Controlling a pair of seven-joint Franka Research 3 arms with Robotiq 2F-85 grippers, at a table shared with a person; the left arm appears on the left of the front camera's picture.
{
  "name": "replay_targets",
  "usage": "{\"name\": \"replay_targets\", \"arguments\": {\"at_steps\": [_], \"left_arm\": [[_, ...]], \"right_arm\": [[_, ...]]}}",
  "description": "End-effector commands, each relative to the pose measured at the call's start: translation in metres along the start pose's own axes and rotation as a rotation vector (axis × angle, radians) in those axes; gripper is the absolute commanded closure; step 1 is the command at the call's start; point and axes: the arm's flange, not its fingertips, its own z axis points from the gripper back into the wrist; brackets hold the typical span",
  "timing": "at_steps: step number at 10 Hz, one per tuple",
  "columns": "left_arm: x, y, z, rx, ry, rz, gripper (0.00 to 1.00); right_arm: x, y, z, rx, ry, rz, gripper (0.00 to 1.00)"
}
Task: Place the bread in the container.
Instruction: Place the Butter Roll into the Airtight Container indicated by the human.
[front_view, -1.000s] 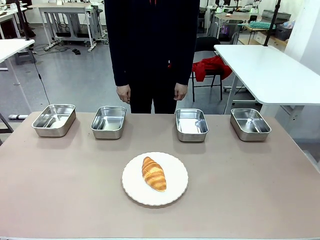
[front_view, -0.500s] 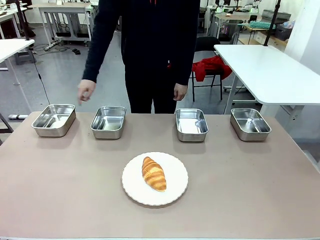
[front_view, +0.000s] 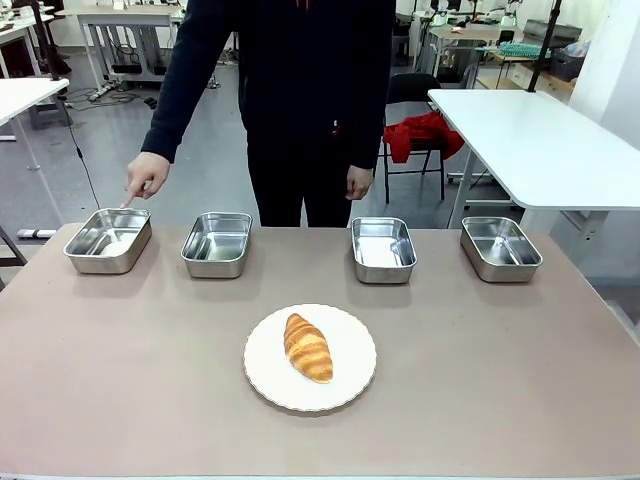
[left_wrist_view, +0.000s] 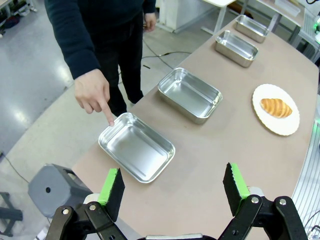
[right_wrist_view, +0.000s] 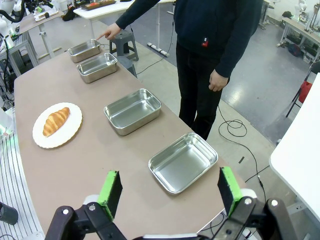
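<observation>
Bread (front_view: 308, 347): lies on the white plate (front_view: 352, 340), mid-table (front_view: 500, 380), on the robot's side of the tray row. Judged light and soft, with a flaky crust that crushes easily. Take it across the thick middle, not the tapered ends, and close gently. Left end effector (left_wrist_view: 173, 172) and right end effector (right_wrist_view: 169, 175): both spread wide, holding nothing, each well apart from the bread. Person's hand (front_view: 146, 176) points into the leftmost container (front_view: 100, 262), the likely target.
</observation>
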Motion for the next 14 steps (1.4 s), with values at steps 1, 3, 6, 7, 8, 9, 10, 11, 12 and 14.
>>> {"name": "replay_targets", "arguments": {"at_steps": [1,3,6,7,8,9,10,11,12,14], "left_arm": [[0.0003,0.0000,0.0015,-0.009,-0.016,-0.014,0.00],[0.0003,0.0000,0.0015,-0.009,-0.016,-0.014,0.00],[0.0003,0.0000,0.0015,-0.009,-0.016,-0.014,0.00],[0.0003,0.0000,0.0015,-0.009,-0.016,-0.014,0.00],[0.0003,0.0000,0.0015,-0.009,-0.016,-0.014,0.00],[0.0003,0.0000,0.0015,-0.009,-0.016,-0.014,0.00],[0.0003,0.0000,0.0015,-0.009,-0.016,-0.014,0.00],[0.0003,0.0000,0.0015,-0.009,-0.016,-0.014,0.00],[0.0003,0.0000,0.0015,-0.009,-0.016,-0.014,0.00],[0.0003,0.0000,0.0015,-0.009,-0.016,-0.014,0.00]], "right_arm": [[0.0027,0.0007,0.0006,0.003,0.004,0.009,0.00],[0.0027,0.0007,0.0006,0.003,0.004,0.009,0.00],[0.0027,0.0007,0.0006,0.003,0.004,0.009,0.00],[0.0027,0.0007,0.0006,0.003,0.004,0.009,0.00],[0.0027,0.0007,0.0006,0.003,0.004,0.009,0.00],[0.0027,0.0007,0.0006,0.003,0.004,0.009,0.00],[0.0027,0.0007,0.0006,0.003,0.004,0.009,0.00],[0.0027,0.0007,0.0006,0.003,0.004,0.009,0.00],[0.0027,0.0007,0.0006,0.003,0.004,0.009,0.00],[0.0027,0.0007,0.0006,0.003,0.004,0.009,0.00]]}}
